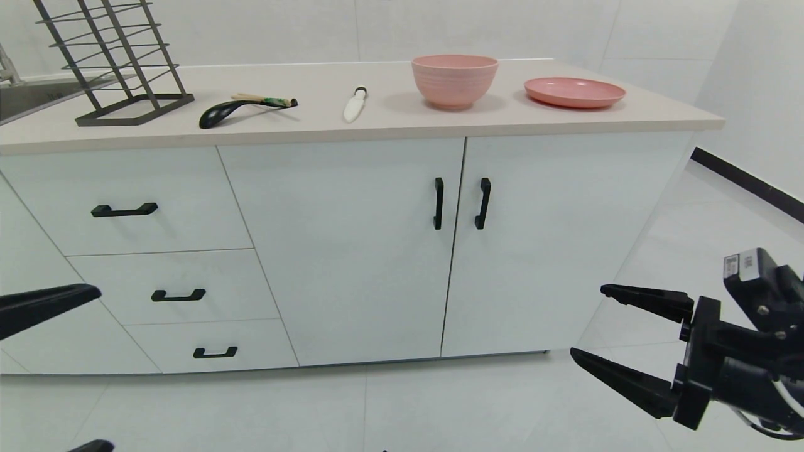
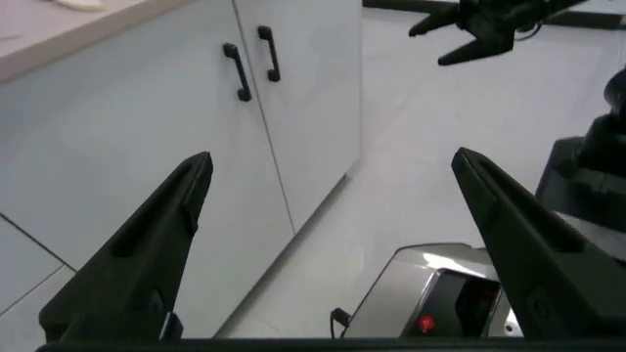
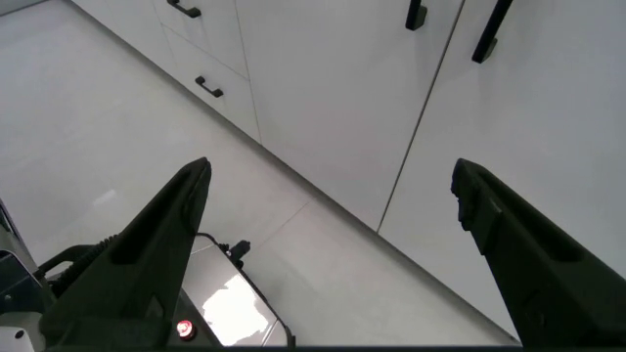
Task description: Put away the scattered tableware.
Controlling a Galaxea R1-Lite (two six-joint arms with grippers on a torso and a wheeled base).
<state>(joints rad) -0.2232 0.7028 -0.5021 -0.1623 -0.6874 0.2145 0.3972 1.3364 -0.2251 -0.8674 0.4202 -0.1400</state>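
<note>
On the beige countertop (image 1: 326, 129) lie a pink bowl (image 1: 454, 80), a pink plate (image 1: 575, 91), a white-handled utensil (image 1: 355, 105), a black ladle (image 1: 232, 112) and chopsticks (image 1: 260, 98) resting across the ladle's handle. Both arms hang low in front of the white cabinet, well below the counter. My right gripper (image 1: 588, 321) (image 3: 331, 168) is open and holds nothing, down at the right. My left gripper (image 1: 105, 367) (image 2: 333, 161) is open and holds nothing too, at the lower left edge. The right gripper (image 2: 460, 39) also shows far off in the left wrist view.
A dark wire dish rack (image 1: 116, 63) stands at the counter's back left, beside a steel sink (image 1: 31, 94). Below are three drawers with black handles (image 1: 124, 209) and two doors with vertical handles (image 1: 438, 203). Pale tiled floor (image 1: 440, 408) lies in front.
</note>
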